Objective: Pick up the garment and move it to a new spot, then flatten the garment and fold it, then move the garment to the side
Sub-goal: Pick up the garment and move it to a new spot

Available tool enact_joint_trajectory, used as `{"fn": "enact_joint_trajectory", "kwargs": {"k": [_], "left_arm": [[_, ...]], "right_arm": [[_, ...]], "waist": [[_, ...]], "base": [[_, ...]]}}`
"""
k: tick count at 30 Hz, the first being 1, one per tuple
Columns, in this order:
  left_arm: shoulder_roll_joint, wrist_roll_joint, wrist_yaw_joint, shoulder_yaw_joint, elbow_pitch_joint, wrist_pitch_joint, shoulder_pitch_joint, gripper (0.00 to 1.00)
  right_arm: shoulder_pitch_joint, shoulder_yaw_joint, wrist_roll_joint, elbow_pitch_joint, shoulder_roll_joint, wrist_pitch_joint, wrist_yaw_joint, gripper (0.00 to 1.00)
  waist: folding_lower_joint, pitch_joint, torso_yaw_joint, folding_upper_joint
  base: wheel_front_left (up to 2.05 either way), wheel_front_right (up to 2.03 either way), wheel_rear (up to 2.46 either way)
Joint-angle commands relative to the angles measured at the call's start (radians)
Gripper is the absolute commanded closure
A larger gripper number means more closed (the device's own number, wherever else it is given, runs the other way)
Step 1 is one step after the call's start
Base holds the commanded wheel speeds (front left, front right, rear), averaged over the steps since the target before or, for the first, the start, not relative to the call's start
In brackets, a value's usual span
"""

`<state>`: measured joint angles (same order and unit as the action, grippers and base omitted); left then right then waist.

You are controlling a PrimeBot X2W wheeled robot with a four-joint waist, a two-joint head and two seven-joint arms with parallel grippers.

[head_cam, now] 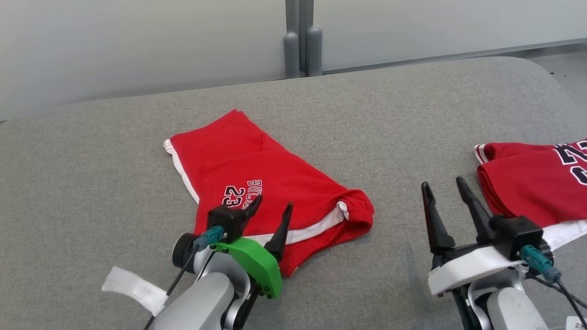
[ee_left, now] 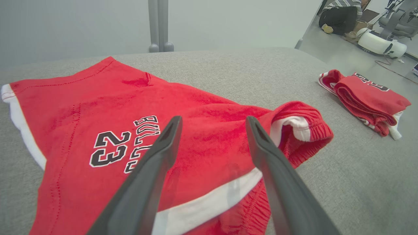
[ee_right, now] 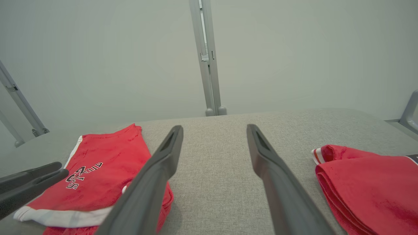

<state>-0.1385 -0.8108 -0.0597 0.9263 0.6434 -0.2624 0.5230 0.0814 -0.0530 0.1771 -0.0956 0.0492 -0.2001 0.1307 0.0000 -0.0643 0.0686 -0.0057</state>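
The red shorts (head_cam: 257,183) lie spread on the grey padded table (head_cam: 390,114), left of centre, with the printed 23 facing up and a gathered end bunched at the near right; the left gripper (head_cam: 274,202) hangs over their near edge, jaws apart and holding nothing, red cloth and the white stripe showing between its fingers; whether the tips touch the fabric I cannot tell; the right gripper (head_cam: 443,183) stands over bare table, jaws apart and empty, between the shorts and a folded red garment (head_cam: 527,183) at the far right
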Motion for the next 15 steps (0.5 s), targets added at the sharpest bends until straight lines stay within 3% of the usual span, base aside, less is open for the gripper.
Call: {"fn": "enact_joint_trajectory", "kwargs": {"k": [1, 8, 15], "left_arm": [[-0.019, 0.018, -0.015, -0.025, -0.031, -0.002, -0.043, 0.0], [-0.099, 0.104, -0.077, -0.18, -0.232, -0.002, -0.196, 0.0], [-0.137, 0.164, -0.12, -0.289, -0.378, -0.003, -0.319, 0.0]], "right_arm": [[-0.018, -0.016, 0.006, -0.007, 0.003, 0.006, 0.0, 0.0], [-0.052, -0.127, 0.045, -0.066, 0.003, 0.009, 0.0, 0.0], [-0.052, -0.182, 0.079, -0.172, 0.003, -0.016, 0.0, 0.0]], "waist": [[0.0, 0.012, -0.013, 0.0057], [0.0, 0.028, -0.058, 0.0057], [0.0, 0.048, -0.114, 0.0057]], "base": [[0.0, 0.0, 0.0], [0.0, 0.0, 0.0], [0.0, 0.0, 0.0]]}}
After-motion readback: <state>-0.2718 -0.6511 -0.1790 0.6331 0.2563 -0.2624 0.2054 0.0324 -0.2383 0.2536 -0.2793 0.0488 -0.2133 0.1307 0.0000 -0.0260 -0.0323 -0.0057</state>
